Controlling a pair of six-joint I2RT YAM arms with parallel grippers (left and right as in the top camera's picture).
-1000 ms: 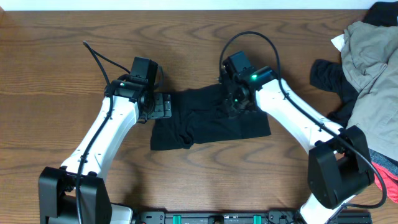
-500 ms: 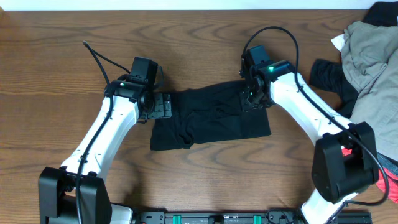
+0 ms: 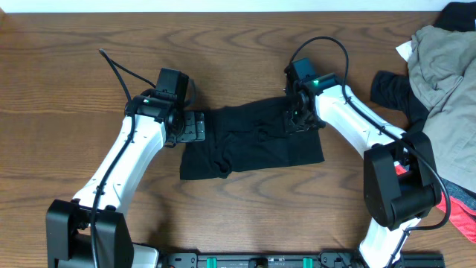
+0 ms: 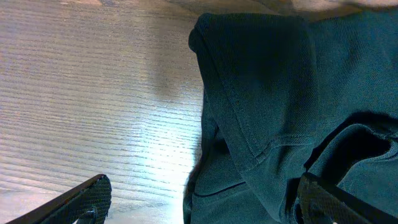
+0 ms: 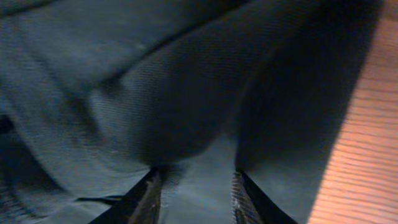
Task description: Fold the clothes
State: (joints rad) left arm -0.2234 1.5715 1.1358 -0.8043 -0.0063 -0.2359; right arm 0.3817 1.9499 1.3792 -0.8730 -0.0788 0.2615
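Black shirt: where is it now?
Overhead, the black shirt lies centre-frame: left gripper at its left edge, right gripper on its upper right corner, the clothes pile further right.

Dark brown wooden table [image 3: 59,89] with wavy grain, pale strip [image 3: 223,5] running along its far edge.

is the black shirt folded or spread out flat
Partly folded: the black shirt lies as a compact, rumpled block with layers doubled over at its edge.
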